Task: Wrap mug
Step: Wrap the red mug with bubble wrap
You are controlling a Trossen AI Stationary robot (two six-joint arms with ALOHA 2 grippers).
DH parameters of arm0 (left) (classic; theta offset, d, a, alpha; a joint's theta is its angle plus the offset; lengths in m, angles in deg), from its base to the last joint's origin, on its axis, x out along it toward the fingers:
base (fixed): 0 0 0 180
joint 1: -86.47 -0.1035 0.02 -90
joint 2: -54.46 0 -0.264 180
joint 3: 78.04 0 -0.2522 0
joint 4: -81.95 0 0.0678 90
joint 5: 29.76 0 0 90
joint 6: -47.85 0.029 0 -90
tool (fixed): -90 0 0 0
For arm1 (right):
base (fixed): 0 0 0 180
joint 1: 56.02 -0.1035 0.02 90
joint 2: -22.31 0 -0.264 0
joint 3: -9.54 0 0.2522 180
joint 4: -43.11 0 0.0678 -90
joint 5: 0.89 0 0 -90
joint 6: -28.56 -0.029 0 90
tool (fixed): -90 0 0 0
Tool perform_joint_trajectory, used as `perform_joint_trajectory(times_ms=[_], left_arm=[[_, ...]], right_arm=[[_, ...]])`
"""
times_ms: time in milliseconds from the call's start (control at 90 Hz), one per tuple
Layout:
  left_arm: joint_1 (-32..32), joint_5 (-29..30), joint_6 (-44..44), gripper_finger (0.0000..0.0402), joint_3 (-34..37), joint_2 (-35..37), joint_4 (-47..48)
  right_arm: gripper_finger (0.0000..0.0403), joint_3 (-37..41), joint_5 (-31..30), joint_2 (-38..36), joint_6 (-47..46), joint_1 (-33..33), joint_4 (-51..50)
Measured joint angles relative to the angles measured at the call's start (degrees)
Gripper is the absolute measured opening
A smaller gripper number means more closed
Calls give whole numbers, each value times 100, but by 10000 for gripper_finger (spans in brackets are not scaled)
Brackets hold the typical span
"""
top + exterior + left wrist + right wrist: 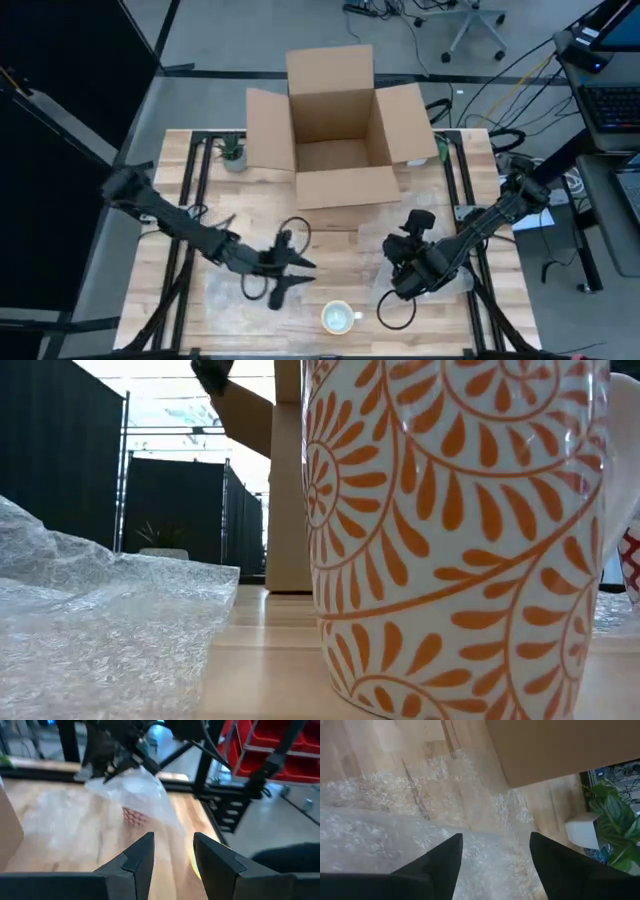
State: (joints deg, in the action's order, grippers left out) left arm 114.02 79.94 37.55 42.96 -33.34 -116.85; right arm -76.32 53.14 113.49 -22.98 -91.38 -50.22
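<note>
mug [339, 318]: upright at table's near edge, between the 2 arms, touching neither; orange leaf pattern fills low view.
left gripper [283, 272]: just beside mug, up-left of it in high view; fingers apart, nothing held.
right gripper [405, 268]: right of mug, over bubble wrap [410, 840]; fingers apart, empty.
cardboard box [335, 125]: open, far side of table.

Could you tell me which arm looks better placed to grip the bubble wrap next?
Probably right: the right tool hangs open just above the bubble wrap, while the left tool, also open, only faces it from farther off.
</note>
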Motion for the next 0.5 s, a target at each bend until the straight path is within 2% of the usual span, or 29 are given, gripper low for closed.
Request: perform_joint_trajectory(times_ms=[122, 333, 500], left_arm=[[-192, -10, 192, 127, -140, -743, -793], [-479, -71, 656, 127, -1087, -1738, -786], [-778, -365, 667, 127, -1866, -2387, -738]], right_arm=[[217, 0, 23, -42, -157, -81, -40], [217, -2, -220, -282, -537, -221, -57], [217, -2, -239, -291, -588, -229, -130]])
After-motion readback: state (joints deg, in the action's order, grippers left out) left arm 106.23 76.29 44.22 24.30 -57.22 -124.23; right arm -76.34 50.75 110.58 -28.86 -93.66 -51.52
